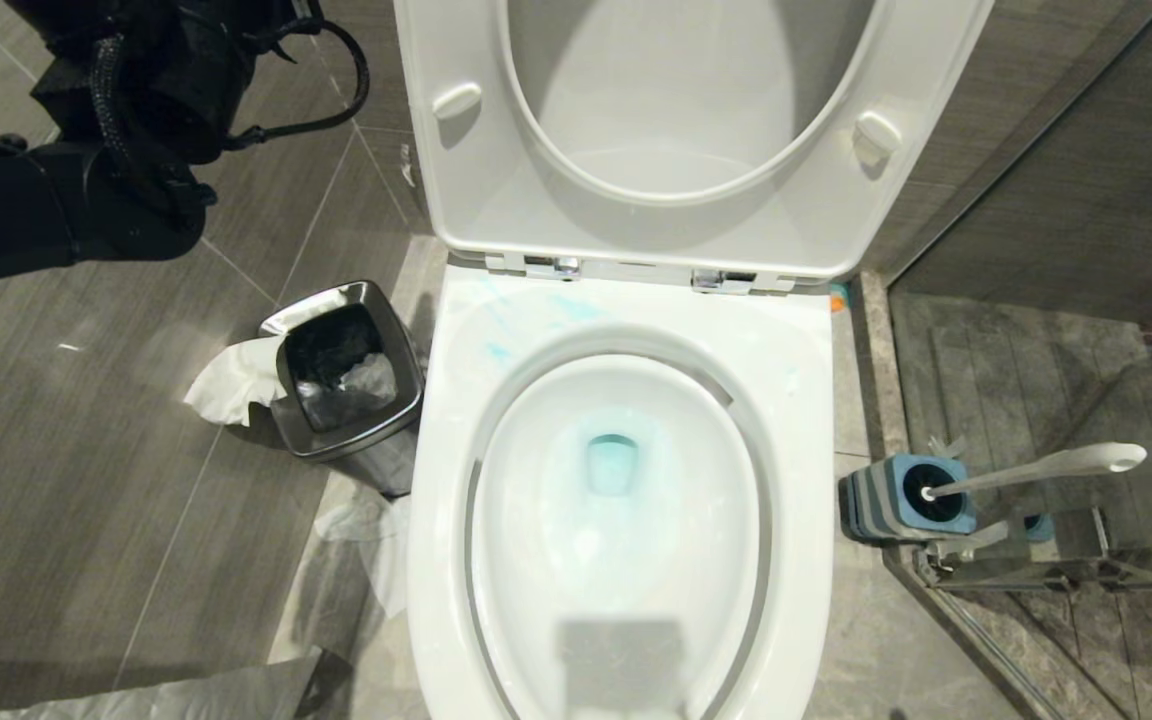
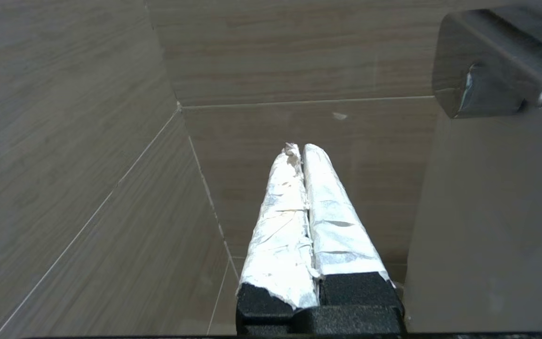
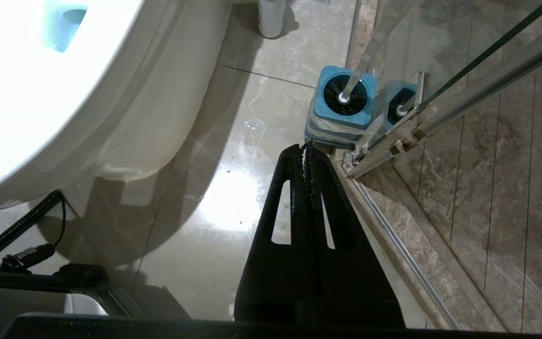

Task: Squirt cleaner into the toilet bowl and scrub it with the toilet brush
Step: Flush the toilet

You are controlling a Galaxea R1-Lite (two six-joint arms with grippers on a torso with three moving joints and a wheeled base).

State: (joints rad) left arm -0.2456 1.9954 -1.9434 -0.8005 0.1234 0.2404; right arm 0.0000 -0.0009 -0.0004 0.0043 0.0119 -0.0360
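The white toilet bowl (image 1: 456, 420) fills the middle of the head view, lid and seat raised. Turquoise cleaner (image 1: 612, 462) tints the water at the drain, and faint blue smears (image 1: 501, 350) streak the back rim. The toilet brush (image 1: 1041, 468) stands in its striped blue-grey holder (image 1: 871, 505) on the floor right of the bowl; its dark bristle head (image 3: 345, 95) sits in the holder. My left gripper (image 2: 299, 149), fingers wrapped in white tape, is shut on nothing, raised and facing the tiled wall. My right gripper (image 3: 305, 149) is shut and empty, raised well above the floor, away from the holder.
A steel waste bin (image 1: 351, 375) with a black liner stands left of the bowl, white paper (image 1: 231, 385) beside it. A glass shower door (image 1: 1056, 570) and its metal rail run right behind the brush holder. My left arm (image 1: 86, 150) shows at the upper left. A chrome fitting (image 2: 501, 61) juts from the wall.
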